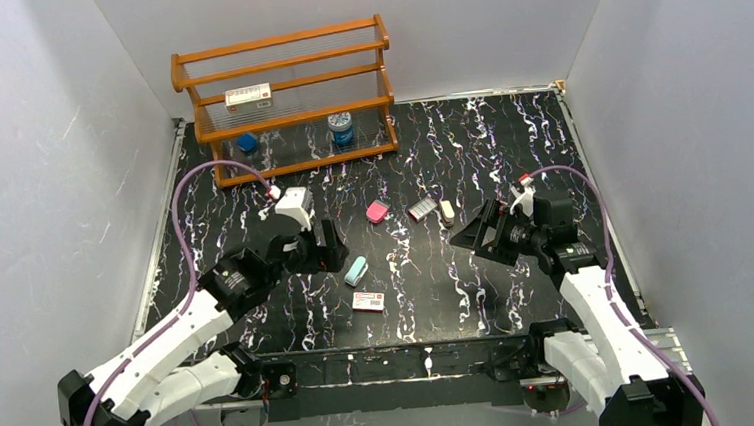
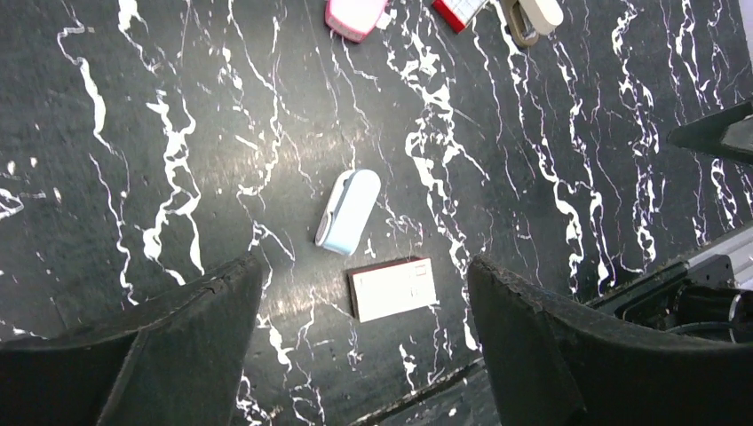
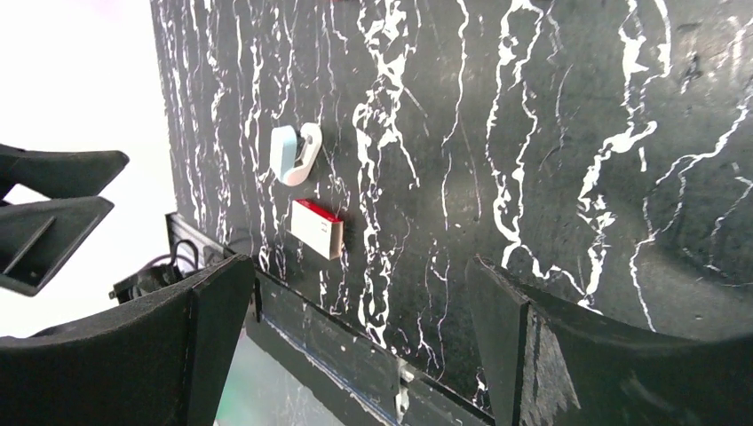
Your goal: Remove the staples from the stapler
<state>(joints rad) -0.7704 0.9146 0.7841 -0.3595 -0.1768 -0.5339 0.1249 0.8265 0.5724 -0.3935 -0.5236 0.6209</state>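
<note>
Holds the left hand [image 1: 317, 249] with fingers apart and empty, just left of the stapler [image 1: 356, 271], itself lying closed on the bench [image 1: 469, 146]. Holds the right hand [image 1: 490, 230] equally spread and empty, well right of the stapler. Risks, most likely, skidding the stapler over the smooth top on a one-sided touch, or catching the red-and-white box [image 1: 368, 302] just nearer than the stapler. Risks scattering staples if tipped while opened. Leaves open room right of the stapler; places the pink block [image 1: 377, 211] and pale stapler [image 1: 446, 211] farther back, apart. Allows little margin toward the near edge.
</note>
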